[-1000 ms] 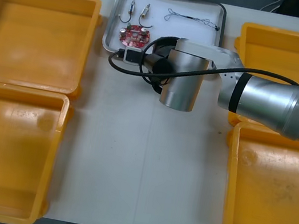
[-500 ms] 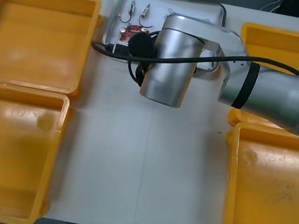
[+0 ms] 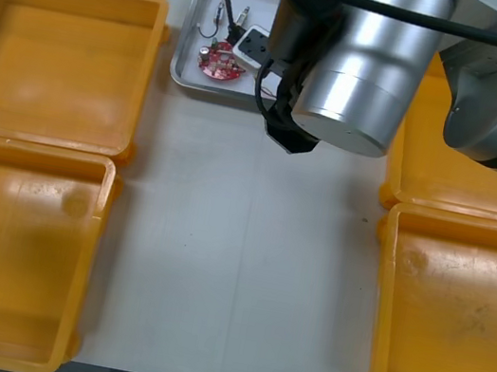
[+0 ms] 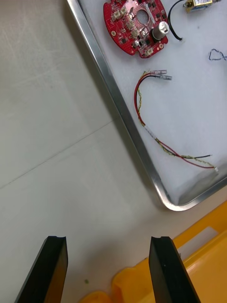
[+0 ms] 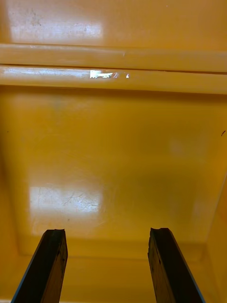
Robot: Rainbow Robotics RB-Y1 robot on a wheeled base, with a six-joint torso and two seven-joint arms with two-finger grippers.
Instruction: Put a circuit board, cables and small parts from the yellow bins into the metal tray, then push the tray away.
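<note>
Loading looks done, judging by what's lying in the metal tray (image 4: 119, 111): the round red circuit board (image 4: 135, 26), a red and yellow cable (image 4: 161, 143), two small metal parts (image 4: 197, 4) and a bit of blue and white cable (image 4: 211, 55), all loose on the white inside. The tray sits at the far side of the worktop (image 4: 56, 142), between the far bins. What's left is probably just the shove.

The right pincer (image 4: 108, 239) hangs over bare worktop just beside the tray's rim, close to a rounded corner, fingers spread wide and holding nothing. The left pincer (image 5: 108, 232) is parked over the bare inside of a left-side yellow bin (image 5: 113, 142), also wide, also empty.

Handling-wise, that tray looks like thin sheet metal, so light, stiff and likely slippery on a smooth top. It should slide with little force, and the bits inside are light enough to skate about if it gets bumped. No need to grip it. Best bet is pressing against the near rim around its middle. Push at the corner and it'll probably swivel instead of going straight.
</note>
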